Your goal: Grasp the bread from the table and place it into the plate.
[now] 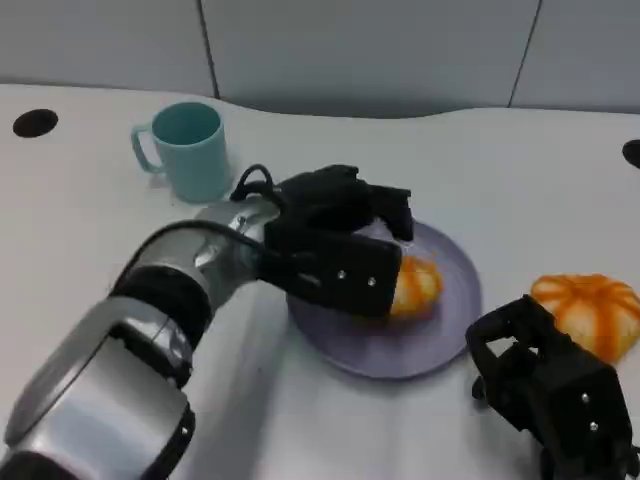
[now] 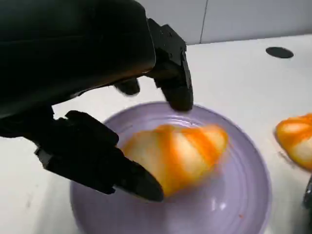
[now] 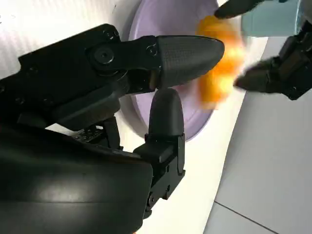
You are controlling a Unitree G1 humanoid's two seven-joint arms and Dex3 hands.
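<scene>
**Op:** Bread [image 1: 415,287] over the purple plate [image 1: 450,330], just let go by my left hand [image 1: 335,245]. Reading left to right in the head view: teal mug [image 1: 190,150] at the far left of the table [image 1: 80,220], then my left forearm and hand reaching over the plate, then the plate itself, then a second orange-striped bun [image 1: 590,310] lying on the table beside it, with my right hand [image 1: 545,385] just in front of that bun.

**Obs:** Grip state?

**Op:** Left wrist view shows fingers [image 2: 102,165] under one end of the bread [image 2: 175,153] and another finger above it, but the hand is opening, so I read it as let go. Cannot tell whether it touches the plate [image 2: 243,195] yet. Right hand holds nothing; fingers look curled, but I cannot tell for sure.

**Obs:** How will it handle?

**Op:** My guess: light, soft, squashes easily, glazed crust a bit slick. Best taken across the thick middle, gently. An end pinch could let it tip.
</scene>
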